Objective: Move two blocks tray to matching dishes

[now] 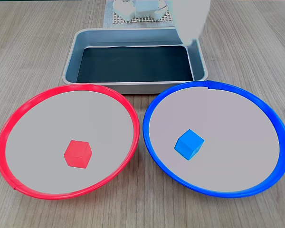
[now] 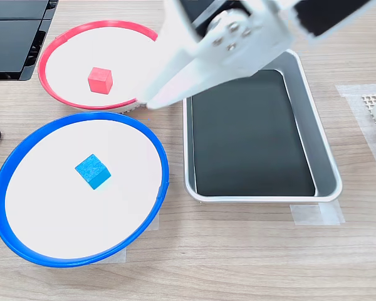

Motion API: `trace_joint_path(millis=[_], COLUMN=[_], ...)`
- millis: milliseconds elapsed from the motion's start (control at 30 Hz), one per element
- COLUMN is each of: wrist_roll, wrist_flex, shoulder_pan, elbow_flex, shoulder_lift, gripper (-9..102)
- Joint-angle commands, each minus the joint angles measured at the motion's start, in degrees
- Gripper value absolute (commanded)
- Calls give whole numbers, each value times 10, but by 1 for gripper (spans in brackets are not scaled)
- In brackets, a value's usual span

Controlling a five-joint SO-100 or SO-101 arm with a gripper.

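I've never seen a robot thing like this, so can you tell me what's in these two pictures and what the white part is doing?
These are two photos of the same wooden table, taken by two cameras that stand still. One looks down on the table at a slant from the front; the other also looks from above.

The white part is a robot arm with a gripper at its tip. It hangs above the table and holds nothing; it is closed.

On the table is a silver tray with a dark floor and nothing in it. Beside it are two round dishes. The red block lies in the red-rimmed dish, and the blue block lies in the blue-rimmed dish.
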Motion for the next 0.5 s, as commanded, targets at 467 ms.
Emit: trace_joint_path(millis=[467], wrist_roll=[170], wrist_flex=[-25], shoulder_pan=[120], elbow_flex=[515], shoulder_lift=[584], gripper=[0])
